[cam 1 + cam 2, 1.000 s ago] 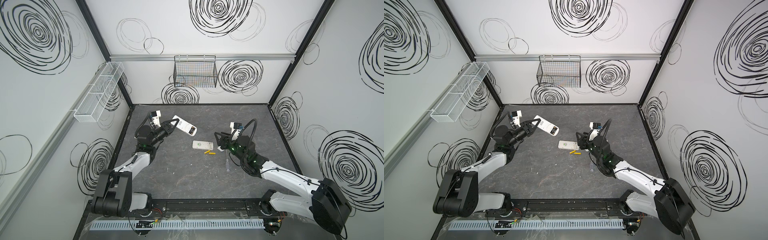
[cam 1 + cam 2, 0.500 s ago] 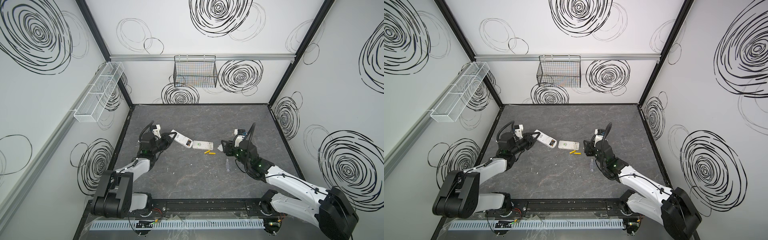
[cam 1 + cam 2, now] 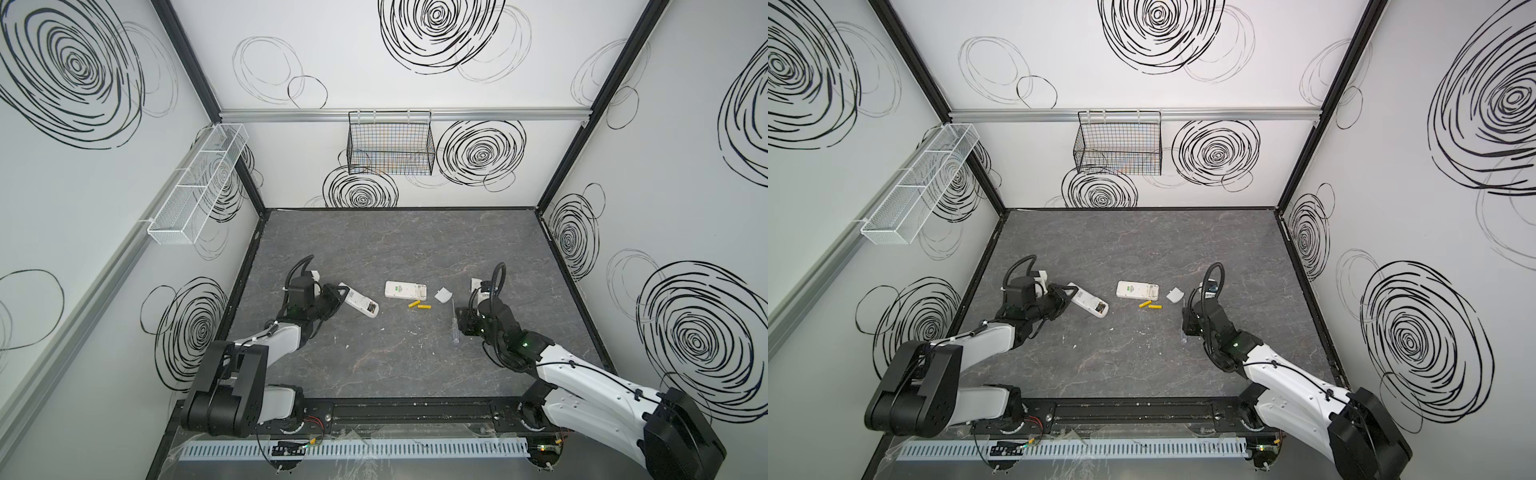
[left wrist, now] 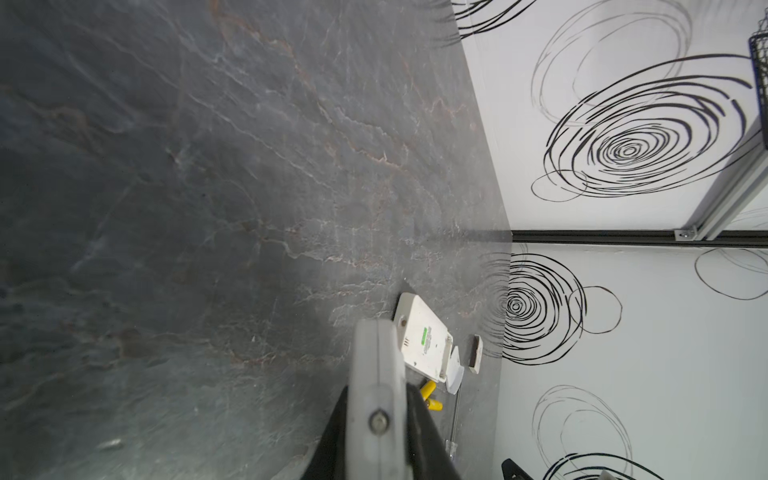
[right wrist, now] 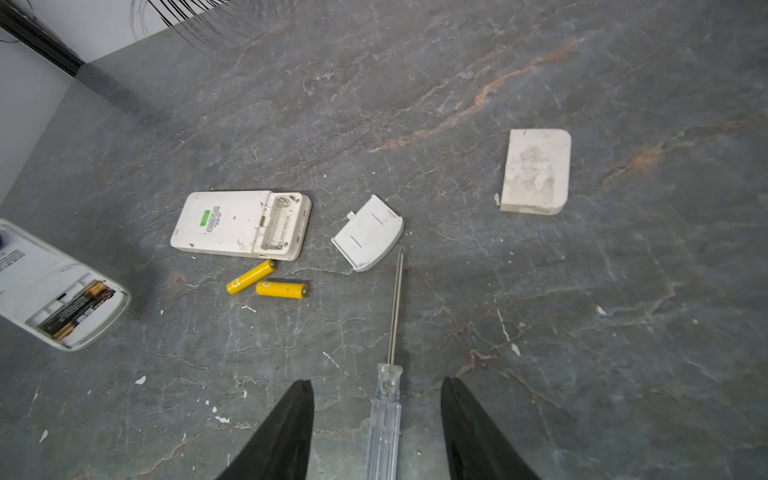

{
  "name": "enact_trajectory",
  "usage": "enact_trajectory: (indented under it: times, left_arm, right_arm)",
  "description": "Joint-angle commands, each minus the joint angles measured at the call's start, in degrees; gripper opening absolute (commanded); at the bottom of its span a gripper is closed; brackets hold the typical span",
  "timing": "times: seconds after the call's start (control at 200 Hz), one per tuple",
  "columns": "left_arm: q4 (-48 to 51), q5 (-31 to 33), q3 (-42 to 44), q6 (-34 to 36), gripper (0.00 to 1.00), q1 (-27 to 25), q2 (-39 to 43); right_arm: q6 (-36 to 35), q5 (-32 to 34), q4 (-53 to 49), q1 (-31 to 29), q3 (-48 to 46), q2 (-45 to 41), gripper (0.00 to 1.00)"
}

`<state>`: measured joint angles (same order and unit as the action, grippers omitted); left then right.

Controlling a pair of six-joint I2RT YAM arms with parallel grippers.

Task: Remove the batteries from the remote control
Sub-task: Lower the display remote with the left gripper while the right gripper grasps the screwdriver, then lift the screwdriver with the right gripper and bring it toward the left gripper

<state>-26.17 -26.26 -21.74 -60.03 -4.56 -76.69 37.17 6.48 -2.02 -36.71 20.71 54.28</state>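
Across the dark surface point(image 3: 395, 365) both arms have shifted within the last second. The left arm has come down from a raised pose. Its gripper point(image 3: 337, 297), left of centre in both top views, is pinching one end of the held remote point(image 3: 359, 305), whose free end now sits low; we cannot tell whether it touches down. The right arm has drawn back from the middle toward the right side. Its gripper point(image 5: 376, 381) hangs spread, one finger either side of the clear handle of the screwdriver point(image 5: 384, 415), apparently not touching it.

We judge that the tool comes next, for the held remote. The empty remote point(image 3: 405, 289) lies at centre with its bay bare. The arm's retreat has uncovered a curved cover point(image 3: 442, 295) just right of it, with a thicker white cover point(image 5: 536, 172) farther right. Two yellow batteries point(image 3: 424, 307) lie just below the empty remote. Two black batteries point(image 5: 79, 307) sit in the held remote's open bay, so we reckon half the job remains.

The left gripper works near the surface's left edge and its black rail, while the lower middle and the upper half are bare. The right edge is well apart from the right gripper. The screwdriver's tip nearly meets the curved cover, so a straight lift looks safest.
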Motion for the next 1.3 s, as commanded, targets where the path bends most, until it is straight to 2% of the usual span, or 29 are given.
enact_trajectory:
  times: [0.0,0.215,0.425,0.52,0.66,0.72,0.896,1.161,1.231,1.241,1.251,1.291]
  left_arm:
    - [-1.6,2.0,0.7,-0.9,0.06,-0.9,-0.1]
    - [-1.6,3.5,1.1,-1.0,0.09,-4.5,-1.3]
    - [-0.2,5.0,1.3,-0.4,0.18,-6.2,-2.0]
    - [0.1,5.3,1.3,-0.1,0.25,-7.0,-2.6]
    - [1.3,6.8,1.4,0.4,0.27,-7.5,-2.8]
    - [2.1,7.0,1.3,1.0,0.31,-7.3,-2.8]
    - [2.7,8.4,1.3,1.7,0.38,-7.4,-2.9]
    - [4.7,10.0,0.6,3.6,0.67,-7.3,-2.8]
    - [7.1,11.5,-0.6,4.6,0.81,-7.1,-2.7]
    - [7.5,11.8,-0.8,4.8,0.86,-7.1,-2.7]
    - [7.9,12.0,-1.0,5.1,0.98,-7.1,-2.6]
    - [9.0,12.8,-1.7,5.9,0.96,-6.9,-2.5]
  right_arm:
    - [2.8,1.4,-3.5,-1.1,-0.8,0.5,0.53]
    - [3.7,0.1,-1.7,-4.2,-0.5,5.0,0.51]
    - [4.5,1.1,-8.1,-5.7,3.8,13.0,0.51]
    - [5.4,1.3,-8.1,-6.8,4.1,15.4,0.51]
    - [5.7,1.6,-7.3,-7.9,4.2,17.1,0.49]
    - [5.9,2.1,-7.9,-8.0,4.4,17.6,0.49]
    - [7.7,3.8,-9.3,-7.4,3.9,17.5,0.4]
    - [8.1,3.7,-10.1,-5.2,2.9,14.8,0.22]
    - [8.2,3.8,-9.8,-4.5,2.3,13.8,0.17]
    - [8.2,3.7,-9.7,-4.4,2.3,13.7,0.16]
    - [8.2,3.6,-9.6,-4.2,2.2,13.5,0.16]
    - [8.2,3.3,-9.2,-3.6,1.9,12.9,0.13]
